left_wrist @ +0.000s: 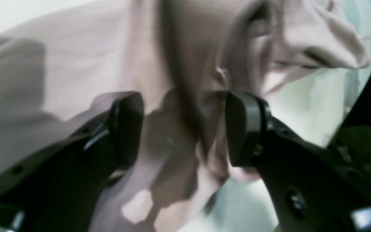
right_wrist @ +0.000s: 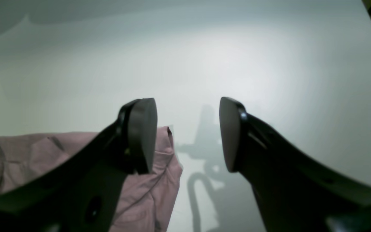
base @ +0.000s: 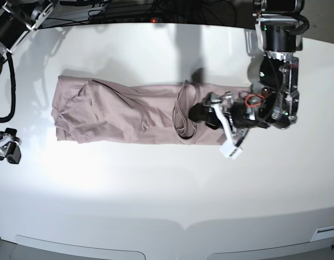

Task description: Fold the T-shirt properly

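A dusty pink T-shirt (base: 123,111) lies stretched in a long, narrow band across the far half of a white table (base: 167,189), running from the left side toward the right of centre. Its left end is bunched into soft folds, and near its right end a raised loop of cloth curls up from the surface.

The left gripper (base: 195,112), reaching in from the right of the base view on a black arm hung with red and white wiring, sits low over that raised loop. In the left wrist view the left gripper (left_wrist: 184,129) has its jaws parted, with a gathered ridge of the T-shirt (left_wrist: 76,64) running up between the two dark pads; the picture is blurred, and it cannot be told whether either pad presses the cloth.

The right gripper (right_wrist: 188,135) hangs wide apart over bare table (right_wrist: 237,58), holding nothing, with one corner of the T-shirt (right_wrist: 159,180) lying just beside and beneath one of its fingers. In the base view only part of that arm shows at the left edge.
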Available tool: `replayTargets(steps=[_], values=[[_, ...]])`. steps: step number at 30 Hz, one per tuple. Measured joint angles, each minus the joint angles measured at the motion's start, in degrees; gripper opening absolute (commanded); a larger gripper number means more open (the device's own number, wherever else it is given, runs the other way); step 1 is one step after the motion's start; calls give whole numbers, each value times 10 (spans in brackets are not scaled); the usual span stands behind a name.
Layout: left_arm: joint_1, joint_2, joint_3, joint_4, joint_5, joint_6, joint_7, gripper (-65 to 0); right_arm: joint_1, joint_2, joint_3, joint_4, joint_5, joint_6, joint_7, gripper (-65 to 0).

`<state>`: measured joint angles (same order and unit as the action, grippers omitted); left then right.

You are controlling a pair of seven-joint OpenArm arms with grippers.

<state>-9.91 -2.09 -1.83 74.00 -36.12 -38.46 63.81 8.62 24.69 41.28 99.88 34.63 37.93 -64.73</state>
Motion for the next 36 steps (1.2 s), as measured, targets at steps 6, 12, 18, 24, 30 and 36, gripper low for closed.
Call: replayTargets(steps=[6,12,18,24,30,36], values=[[3,11,118,0,-19,51,-47,-260,0,0,2,0,-2,0,0,-333],[-4,74,143,0,-1,51,-56,-260,0,0,2,0,11,0,-1,-333],[-20,102,146,0,2,51,-69,-260,-1,-1,2,0,12,0,-3,-333],[-64,97,146,51,23,55,29,-260,-16,-1,0,-3,-12,0,12,-333],[-76,102,146,194,68,49,55,-260,-17,0,1,-74,-29,0,21,-333],[-10,99,146,175,177,50,-16,-260,-18,-1,1,-117,-28,0,15,-333]])
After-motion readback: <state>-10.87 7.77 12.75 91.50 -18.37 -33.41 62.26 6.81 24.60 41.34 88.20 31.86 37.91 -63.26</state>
